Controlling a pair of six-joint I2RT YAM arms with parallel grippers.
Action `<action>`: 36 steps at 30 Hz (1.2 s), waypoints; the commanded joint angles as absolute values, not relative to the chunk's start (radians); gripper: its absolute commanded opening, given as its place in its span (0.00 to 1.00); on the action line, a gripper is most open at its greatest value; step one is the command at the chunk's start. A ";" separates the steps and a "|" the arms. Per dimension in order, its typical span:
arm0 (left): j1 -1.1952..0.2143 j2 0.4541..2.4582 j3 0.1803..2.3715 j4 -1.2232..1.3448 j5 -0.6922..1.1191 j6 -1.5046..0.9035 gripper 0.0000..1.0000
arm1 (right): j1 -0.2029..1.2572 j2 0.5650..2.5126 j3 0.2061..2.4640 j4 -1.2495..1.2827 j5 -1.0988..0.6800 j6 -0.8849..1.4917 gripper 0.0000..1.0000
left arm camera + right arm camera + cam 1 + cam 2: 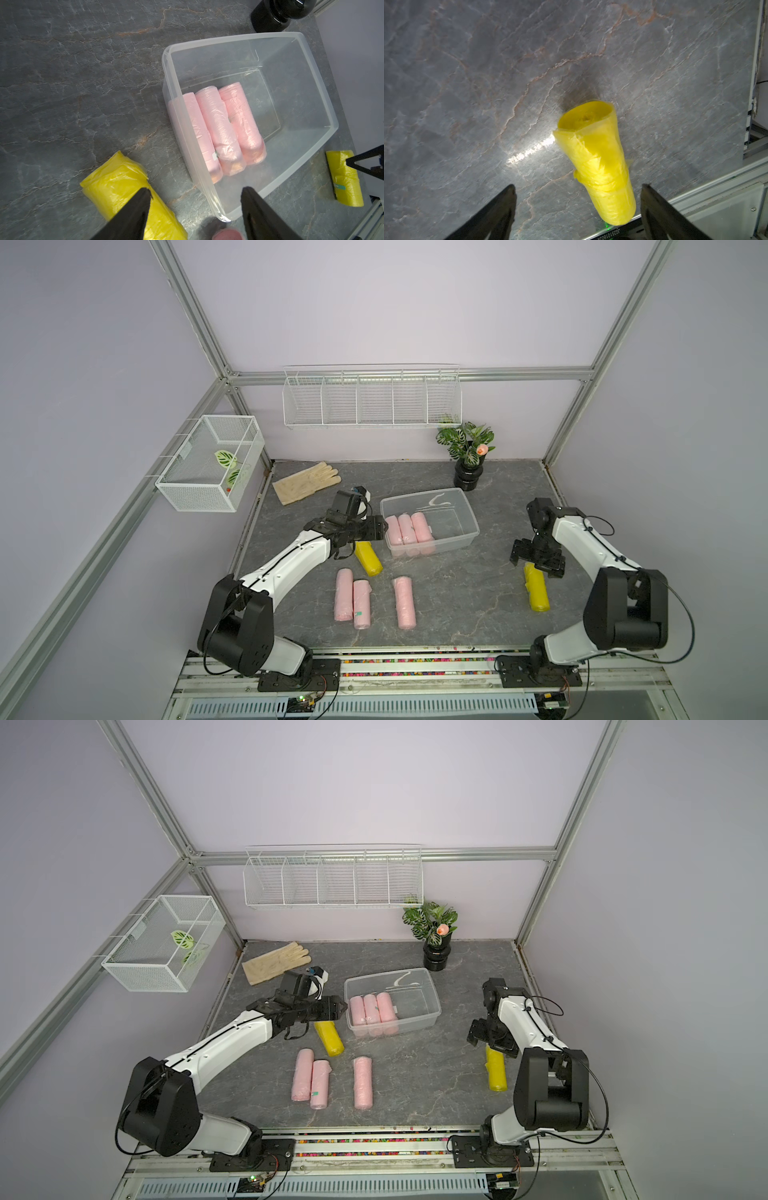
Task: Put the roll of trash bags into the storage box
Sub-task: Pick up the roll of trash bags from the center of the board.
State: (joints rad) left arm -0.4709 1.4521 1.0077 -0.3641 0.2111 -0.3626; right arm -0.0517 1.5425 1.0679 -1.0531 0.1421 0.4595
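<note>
Grey marbled table (457,605). Left pincer (195,193): spread, empty, over a corner of the box (228,39). Box holds three pink rolls (218,128) side by side at one end; the one nearest the end wall carries a small white-green sticker, text unreadable. Yellow roll (120,187) on the table just beside that pincer. Right pincer (578,187): spread above a second yellow roll (600,162), fingers clear of it. Three loose pink rolls (360,603) lie on the table, outside the box.

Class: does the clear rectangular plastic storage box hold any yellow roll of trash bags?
No: the clear plastic storage box holds only three pink cylindrical rolls, lying side by side.
</note>
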 commanded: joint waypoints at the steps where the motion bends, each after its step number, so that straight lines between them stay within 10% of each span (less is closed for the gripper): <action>1: -0.466 1.436 1.029 -0.358 0.222 -0.350 0.74 | -0.062 1.570 1.056 -1.041 0.169 0.445 0.93; 33: -0.635 1.175 0.866 -0.532 0.160 -0.563 0.76 | 0.013 1.541 1.140 -1.034 0.036 0.381 0.89; 34: -0.659 1.172 0.863 -0.548 0.158 -0.584 0.96 | 0.015 1.543 1.143 -1.032 0.033 0.377 0.90; 36: -0.695 1.174 0.865 -0.593 0.148 -0.621 1.00 | 0.017 1.543 1.147 -1.030 0.027 0.372 0.90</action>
